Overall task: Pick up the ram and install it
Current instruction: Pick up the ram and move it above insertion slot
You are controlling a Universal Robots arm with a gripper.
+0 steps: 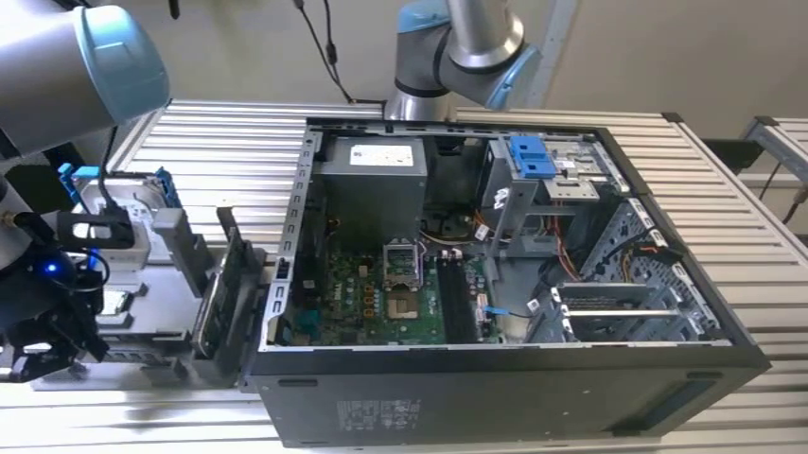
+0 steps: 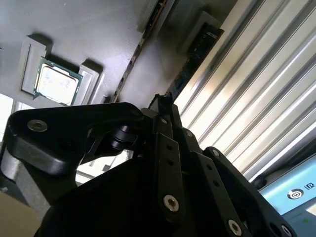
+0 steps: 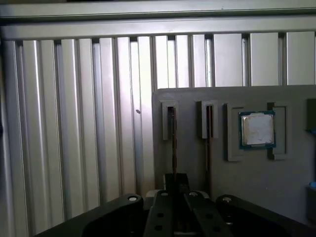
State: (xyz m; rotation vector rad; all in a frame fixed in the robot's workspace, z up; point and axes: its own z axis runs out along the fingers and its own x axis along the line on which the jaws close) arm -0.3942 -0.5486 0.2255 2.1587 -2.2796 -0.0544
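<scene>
The gripper (image 3: 174,180) is showing matte black, dotted with small silver screw heads. The ram (image 3: 173,143) is appearing as a near-black strip against the plain mid-grey tray (image 3: 192,158). The CPU chip (image 3: 256,129) is gleaming silver inside a green border. The table (image 3: 74,123) is displaying pale silver parallel ribs. In the exterior view the computer case (image 1: 505,397) is looking black, its motherboard (image 1: 378,303) green, a bracket (image 1: 531,156) bright blue, and the arm (image 1: 51,66) is wearing silver-grey with light blue caps.
</scene>
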